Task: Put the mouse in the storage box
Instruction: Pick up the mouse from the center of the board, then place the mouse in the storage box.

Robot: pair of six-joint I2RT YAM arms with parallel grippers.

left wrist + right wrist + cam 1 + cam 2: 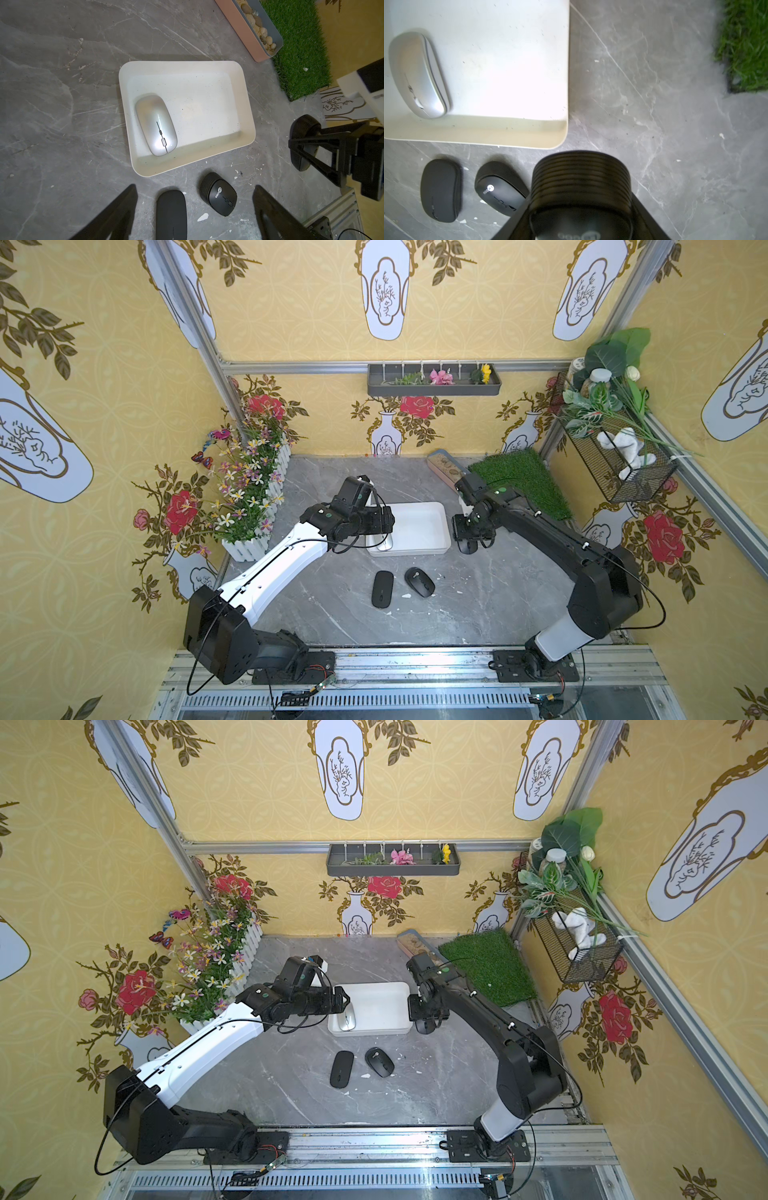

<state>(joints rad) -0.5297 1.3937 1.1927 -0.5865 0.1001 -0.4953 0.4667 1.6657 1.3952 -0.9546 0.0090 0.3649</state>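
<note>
R end effector [581, 209] is pinched on a ribbed blk mouse [581, 172], held just outside the storage box [424, 522] at its near-right corner, not in it yet. L end effector [195, 187] hangs above the box's left end w/ fingers spread wide, gripping nothing. A silver mouse [155, 124] lies inside the box along its left wall. On the tabletop [52, 104] just in front of the box sit a flat blk mouse [171, 214] and, to its right, a second ribbed mouse [219, 194], not touching.
</note>
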